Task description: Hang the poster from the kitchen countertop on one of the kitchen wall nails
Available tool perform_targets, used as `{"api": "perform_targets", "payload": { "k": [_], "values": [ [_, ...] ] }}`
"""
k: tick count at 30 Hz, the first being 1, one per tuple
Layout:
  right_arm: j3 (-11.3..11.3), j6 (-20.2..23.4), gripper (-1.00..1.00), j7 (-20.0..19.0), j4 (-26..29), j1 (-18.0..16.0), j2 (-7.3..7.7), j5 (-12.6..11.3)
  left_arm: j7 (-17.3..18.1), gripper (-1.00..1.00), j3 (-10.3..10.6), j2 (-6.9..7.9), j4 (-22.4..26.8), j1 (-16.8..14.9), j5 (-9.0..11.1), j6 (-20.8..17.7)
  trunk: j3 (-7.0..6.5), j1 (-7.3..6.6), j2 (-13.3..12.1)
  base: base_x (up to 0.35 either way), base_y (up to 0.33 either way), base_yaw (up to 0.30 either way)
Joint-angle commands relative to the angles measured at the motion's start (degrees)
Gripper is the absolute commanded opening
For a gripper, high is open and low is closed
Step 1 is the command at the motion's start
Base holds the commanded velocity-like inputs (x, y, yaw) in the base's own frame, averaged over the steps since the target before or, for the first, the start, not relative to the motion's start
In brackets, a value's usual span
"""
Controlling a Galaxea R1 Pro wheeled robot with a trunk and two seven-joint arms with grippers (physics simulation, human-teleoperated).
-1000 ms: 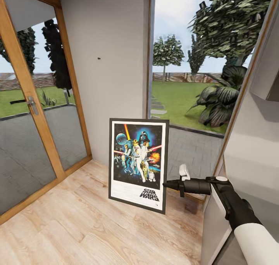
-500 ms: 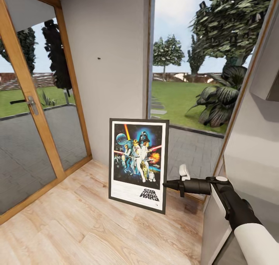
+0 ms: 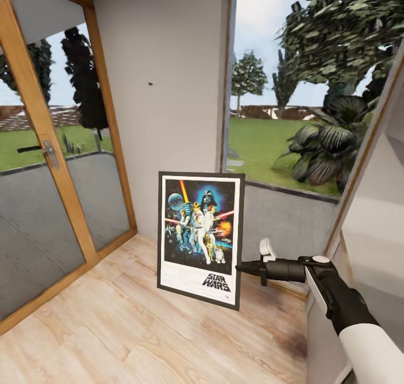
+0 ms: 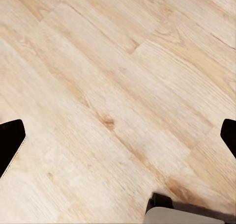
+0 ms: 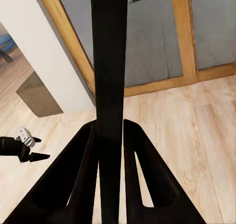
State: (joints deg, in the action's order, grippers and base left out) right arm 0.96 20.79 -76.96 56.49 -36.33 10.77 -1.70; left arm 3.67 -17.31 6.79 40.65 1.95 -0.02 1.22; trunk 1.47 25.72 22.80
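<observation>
The poster (image 3: 199, 238) hangs upright above the wooden floor, facing me, in its thin black frame. My right gripper (image 3: 240, 267) is shut on its right edge. The right wrist view shows the poster (image 5: 109, 76) edge-on as a dark strip clamped between the two fingers (image 5: 83, 155). One wall nail (image 3: 150, 84) is a tiny dark dot on the pale grey wall, well above and left of the poster's top. My left gripper (image 4: 118, 140) is open over bare floor planks, with nothing between its fingertips (image 4: 10, 140).
A wood-framed glass door (image 3: 39, 216) with a handle (image 3: 49, 151) fills the left. A large window (image 3: 286, 120) onto the garden is right of the wall strip. A pale cabinet side (image 3: 373, 244) stands close at the right.
The background has slid a little to the right, so the camera has moved. The poster and my right gripper keep the same place in the picture.
</observation>
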Motion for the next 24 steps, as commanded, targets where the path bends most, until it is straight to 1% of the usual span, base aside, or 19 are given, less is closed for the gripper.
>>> {"api": "perform_targets", "payload": {
  "k": [1, 24],
  "values": [
    [0.09, 0.74, -1.00, -0.21, 0.02, -0.06, 0.04, -0.24, 0.38, 1.00, -0.18, -0.02, 0.01, -0.02, -0.02, 0.10, 0.12, 0.06, 0.12, 0.219, 0.249, 0.000],
    [0.09, 0.67, -1.00, -0.12, 0.02, 0.29, 0.04, -0.16, 0.38, 1.00, -0.18, -0.02, -0.14, -0.02, -0.05, 0.10, 0.12, 0.06, 0.12, 0.230, 0.250, 0.000]
  ]
}}
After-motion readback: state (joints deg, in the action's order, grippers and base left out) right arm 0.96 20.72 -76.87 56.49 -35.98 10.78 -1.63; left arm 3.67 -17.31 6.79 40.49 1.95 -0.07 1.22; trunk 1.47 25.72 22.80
